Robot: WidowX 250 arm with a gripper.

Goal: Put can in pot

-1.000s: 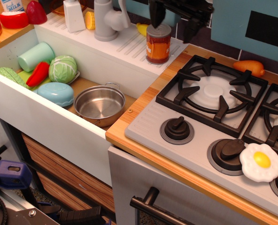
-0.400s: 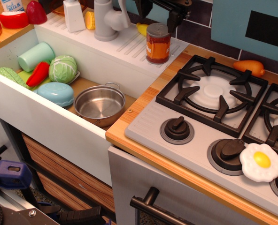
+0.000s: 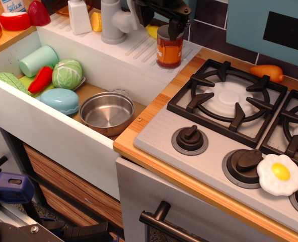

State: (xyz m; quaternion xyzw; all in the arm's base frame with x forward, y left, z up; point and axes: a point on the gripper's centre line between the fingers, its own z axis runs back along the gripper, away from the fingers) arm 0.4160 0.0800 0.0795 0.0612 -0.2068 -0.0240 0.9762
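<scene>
Sliding leftward across the last second, the black gripper (image 3: pixel 161 17) now hangs open over the small orange-labelled tin can with silver lid (image 3: pixel 169 47), one finger at its rim. The can stands ungrasped behind the shallow shiny steel pot (image 3: pixel 107 113), so lifting remains.

The bench (image 3: pixel 139 132) (wood-topped) carries a grey stove (image 3: pixel 229 121); the can (image 3: pixel 169 47) stands upright on its white ribbed drainboard (image 3: pixel 139 48).
</scene>
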